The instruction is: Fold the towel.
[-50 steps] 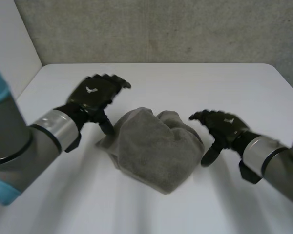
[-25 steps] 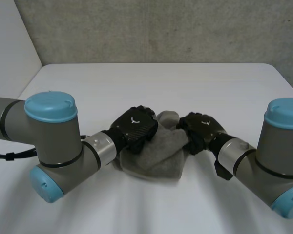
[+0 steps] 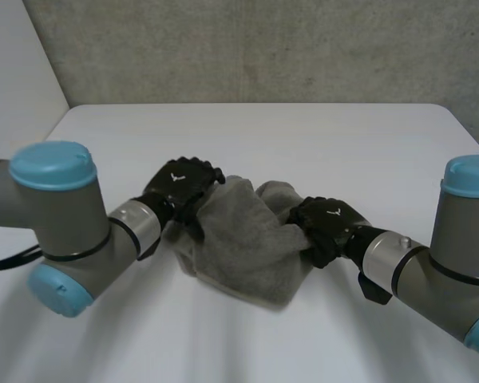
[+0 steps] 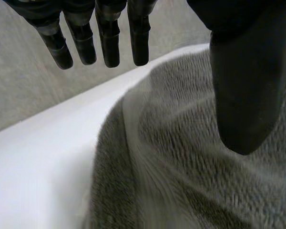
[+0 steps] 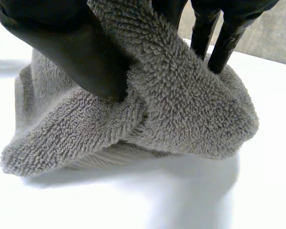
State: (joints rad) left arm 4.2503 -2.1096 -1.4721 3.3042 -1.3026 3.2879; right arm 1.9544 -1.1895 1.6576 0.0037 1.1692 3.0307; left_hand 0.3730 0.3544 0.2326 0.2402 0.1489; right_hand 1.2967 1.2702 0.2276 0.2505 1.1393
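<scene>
A grey towel lies crumpled in the middle of the white table. My left hand hovers at the towel's left edge. In the left wrist view its fingers are straight and its thumb stands apart over the towel, with nothing held between them. My right hand is on the towel's right side. In the right wrist view its thumb and fingers pinch a raised fold of the towel.
A rough grey wall runs behind the table's far edge. Bare tabletop lies behind the towel and in front of it. Both forearms slant in low over the table from the near corners.
My left hand has let go of the towel, straightened its fingers and drawn back to the left. The right hand stays shut on its fold. The towel has spread wider to the left.
</scene>
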